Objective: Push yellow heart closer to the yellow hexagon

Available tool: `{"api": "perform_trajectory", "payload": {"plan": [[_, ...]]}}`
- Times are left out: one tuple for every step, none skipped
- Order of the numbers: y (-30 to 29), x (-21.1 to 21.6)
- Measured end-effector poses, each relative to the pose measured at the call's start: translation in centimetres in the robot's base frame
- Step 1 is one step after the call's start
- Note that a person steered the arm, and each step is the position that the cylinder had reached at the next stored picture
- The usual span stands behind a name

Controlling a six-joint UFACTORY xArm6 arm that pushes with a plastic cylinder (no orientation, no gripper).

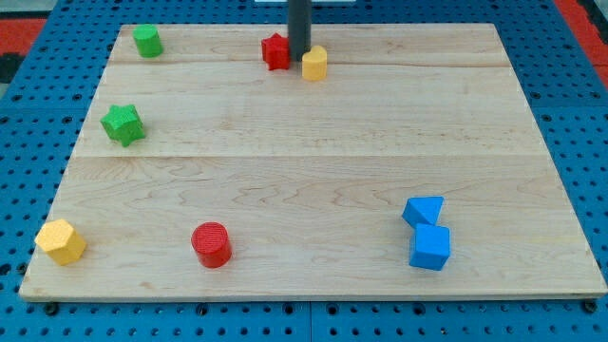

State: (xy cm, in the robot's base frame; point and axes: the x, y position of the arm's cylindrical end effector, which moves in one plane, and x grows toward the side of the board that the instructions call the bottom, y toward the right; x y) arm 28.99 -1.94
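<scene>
Your tip (298, 57) sits near the table's (313, 180) top edge, wedged between the red star (275, 51) on its left and the yellow heart (314, 64) on its right, touching both. The yellow hexagon (61, 241) lies well apart from the heart, toward the bottom left. The rod carries no fingers.

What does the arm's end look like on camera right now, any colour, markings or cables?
Only a straight, plain dark grey rod shows, coming in from the view's top. My tip sits between the red star and the yellow heart. No markings or cables show; the arm above is out of frame.
</scene>
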Motion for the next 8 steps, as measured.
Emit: {"api": "perform_trajectory", "payload": {"plan": [[0.4, -0.1], [4.2, -3.9], [7.7, 2.1], [4.9, 8.7], [-2.1, 13.1], [-11.1, 15.1], [-12.5, 12.4], [-14.4, 12.4]]}}
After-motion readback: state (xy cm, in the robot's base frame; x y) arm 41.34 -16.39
